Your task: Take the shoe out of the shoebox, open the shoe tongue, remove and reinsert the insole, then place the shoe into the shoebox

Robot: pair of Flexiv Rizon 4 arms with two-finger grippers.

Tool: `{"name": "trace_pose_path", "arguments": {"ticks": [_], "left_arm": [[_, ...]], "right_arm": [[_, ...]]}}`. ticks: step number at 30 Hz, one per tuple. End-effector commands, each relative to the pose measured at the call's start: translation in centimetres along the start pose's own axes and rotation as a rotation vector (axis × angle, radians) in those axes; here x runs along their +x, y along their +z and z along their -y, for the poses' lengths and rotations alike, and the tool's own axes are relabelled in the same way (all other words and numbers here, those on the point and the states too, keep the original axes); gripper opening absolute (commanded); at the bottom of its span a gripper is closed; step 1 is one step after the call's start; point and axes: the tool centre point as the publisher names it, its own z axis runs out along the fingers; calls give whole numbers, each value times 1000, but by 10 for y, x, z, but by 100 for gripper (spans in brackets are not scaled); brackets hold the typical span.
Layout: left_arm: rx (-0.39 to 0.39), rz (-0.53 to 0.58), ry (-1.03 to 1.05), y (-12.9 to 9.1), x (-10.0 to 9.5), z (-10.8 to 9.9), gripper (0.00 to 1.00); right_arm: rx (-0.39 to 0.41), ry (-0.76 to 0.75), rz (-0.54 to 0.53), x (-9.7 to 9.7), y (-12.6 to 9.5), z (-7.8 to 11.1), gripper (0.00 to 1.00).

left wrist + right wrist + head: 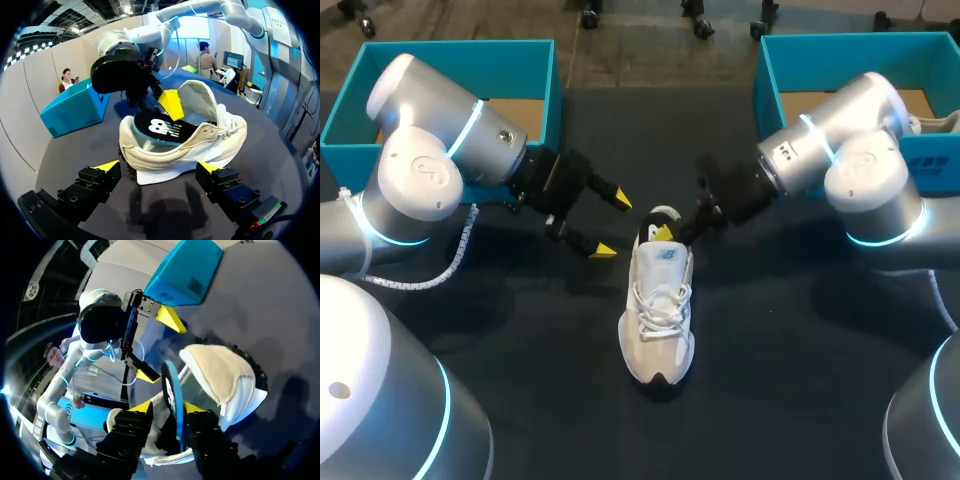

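Shoe point(658, 320) on table point(800, 350): our right gripper point(167, 407) is partly open around the insole point(171, 390) at the heel opening; left gripper point(612, 224), spread wide beside the heel, likely to brace.

The insole's point(161, 128) front end is hidden inside the shoe point(212, 136).

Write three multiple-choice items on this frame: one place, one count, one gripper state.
1. Where is the insole? A) lying flat, untouched B) between the right gripper's fingers, at the sneaker's heel opening C) inside a box
2. Teal shoeboxes on the table? A) one B) three C) two
3. Left gripper? A) open, empty B) shut on a lace C) shut on the heel
Key: 1 B, yellow tips flank it on edge. 2 C, left shoebox and right shoebox at the far corners. 3 A, fingers spread beside the sneaker, touching nothing.
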Motion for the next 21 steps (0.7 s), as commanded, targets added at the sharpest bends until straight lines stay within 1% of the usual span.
{"name": "trace_pose_path", "arguments": {"ticks": [1,4,6,7,8,9,21], "left_arm": [[0,1,0,-1,1,0,100],[0,1,0,-1,1,0,100],[0,1,0,-1,1,0,100],[0,1,0,-1,1,0,100],[0,1,0,-1,1,0,100],[0,1,0,-1,1,0,100],[0,1,0,-1,1,0,100]], "right_arm": [[7,-9,11,1,-1,-9,43],[9,-18,7,-2,1,-13,41],[11,-17,3,-5,3,-14,34],[11,-14,1,-6,4,-14,22],[12,-15,0,-7,5,-14,6],[11,-14,-2,-8,6,-13,0],[4,31,-25,-11,16,5,0]]}}
